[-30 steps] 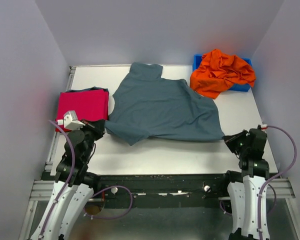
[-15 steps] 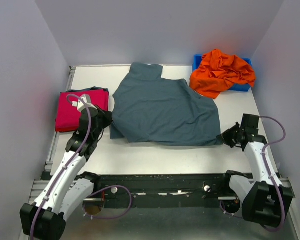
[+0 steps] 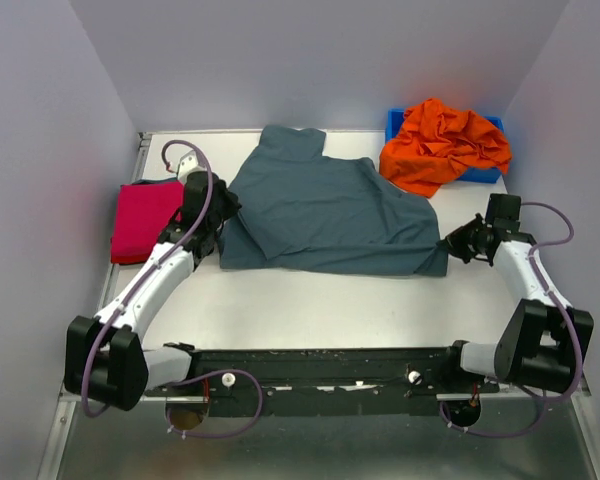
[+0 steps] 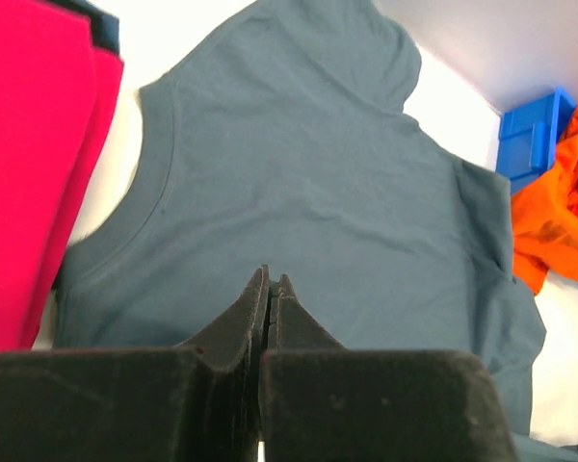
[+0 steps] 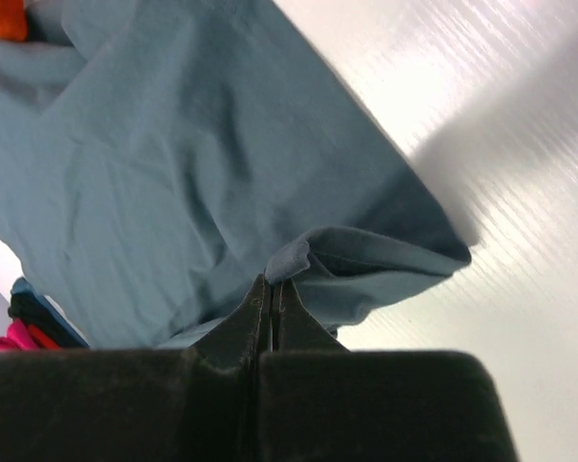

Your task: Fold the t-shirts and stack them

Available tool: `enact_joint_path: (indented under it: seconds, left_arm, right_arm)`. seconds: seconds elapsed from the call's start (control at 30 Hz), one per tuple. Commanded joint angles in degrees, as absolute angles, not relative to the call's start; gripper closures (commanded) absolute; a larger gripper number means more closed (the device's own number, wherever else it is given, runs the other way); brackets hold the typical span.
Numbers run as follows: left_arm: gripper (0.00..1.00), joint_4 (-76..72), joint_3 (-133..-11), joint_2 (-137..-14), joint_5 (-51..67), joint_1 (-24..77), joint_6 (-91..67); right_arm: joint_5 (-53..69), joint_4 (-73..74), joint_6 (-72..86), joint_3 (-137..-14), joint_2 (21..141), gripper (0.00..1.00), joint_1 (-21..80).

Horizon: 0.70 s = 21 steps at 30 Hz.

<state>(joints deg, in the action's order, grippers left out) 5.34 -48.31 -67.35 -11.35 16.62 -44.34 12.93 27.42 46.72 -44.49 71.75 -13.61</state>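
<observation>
The slate grey-blue t-shirt [image 3: 330,210] lies spread across the middle of the table, neck toward the left. My left gripper [image 3: 223,206] is shut at the shirt's near left corner and holds that edge lifted over the shirt body; the wrist view shows its jaws [image 4: 270,277] closed above the shirt [image 4: 299,173]. My right gripper [image 3: 450,246] is shut on the near right corner, with a fold of hem pinched at its tips [image 5: 273,281]. The magenta-red t-shirt [image 3: 140,220] lies folded at the left. The bright orange t-shirt [image 3: 445,140] is crumpled at the back right.
The orange shirt sits on a rigid blue bin [image 3: 394,121] in the back right corner. A dark edge [image 3: 170,181] shows under the magenta shirt. Bare white table [image 3: 310,310] lies between the shirt and the arm bases. Grey walls close in both sides.
Both arms have reached forward. The left gripper has carried the shirt's near left corner back and a little right over the body; the right gripper has moved its corner slightly back. The near edge has shifted back.
</observation>
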Motion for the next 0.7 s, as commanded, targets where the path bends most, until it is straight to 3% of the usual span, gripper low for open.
enact_joint_path:
  seconds: [0.0, 0.37, 0.67]
  left_arm:
    - [1.00, 3.51, -55.80, -73.02, -11.86, 16.79, -41.58]
    - [1.00, 4.83, -69.07, -87.70, -12.65, 16.79, -39.47]
    - [1.00, 7.29, -76.46, -92.11, -14.41, 16.79, -37.79]
  right_arm:
    - [11.69, 26.10, 47.99, -48.77, 77.33, 0.99, -13.80]
    - [13.36, 23.38, 49.48, -53.78, 87.27, 0.99, -13.62]
    - [13.54, 24.34, 49.75, -59.49, 90.79, 0.99, -13.54]
